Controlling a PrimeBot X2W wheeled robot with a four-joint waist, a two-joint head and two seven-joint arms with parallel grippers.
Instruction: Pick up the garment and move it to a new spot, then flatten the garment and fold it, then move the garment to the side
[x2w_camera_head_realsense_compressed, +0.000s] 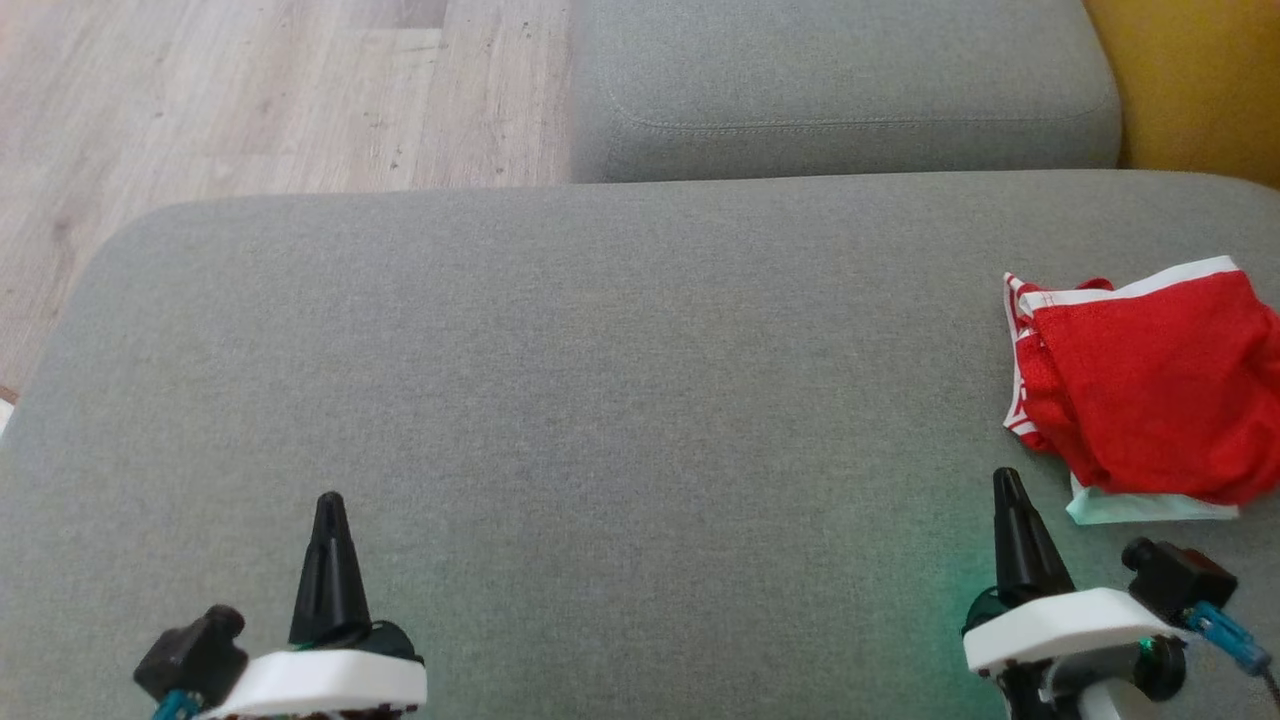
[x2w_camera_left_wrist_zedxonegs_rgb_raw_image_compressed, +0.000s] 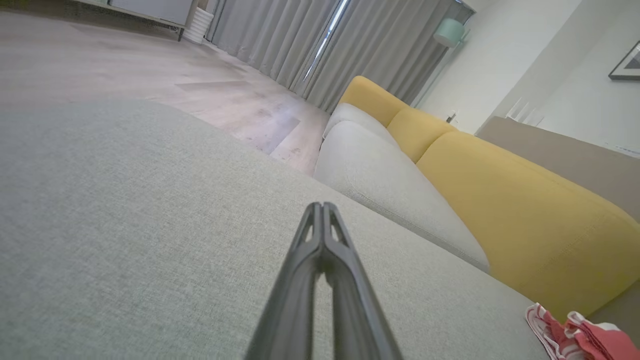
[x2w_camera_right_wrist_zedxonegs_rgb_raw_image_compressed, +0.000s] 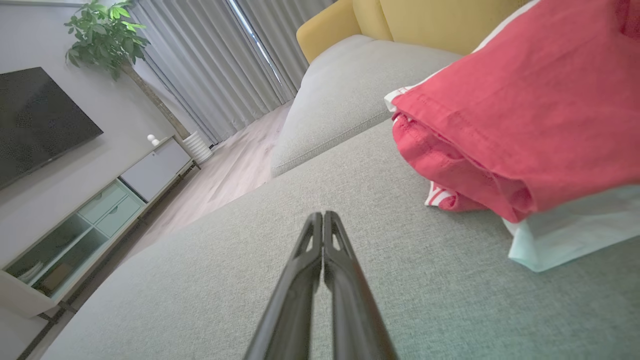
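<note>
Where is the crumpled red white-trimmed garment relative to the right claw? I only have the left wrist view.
Observer: The red garment lies on the grey fabric sofa seat, just ahead-right of the right claw, not touching it.
Operator: Claw open?
Observer: No, its fingers are shut together, empty.
Operator: Anything under the garment?
Observer: A pale mint cloth edge pokes out at its near side.

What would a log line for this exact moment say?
garment: loosely bunched at right of grey cushion | left gripper: shut, empty | right gripper: shut, empty, near garment
</note>
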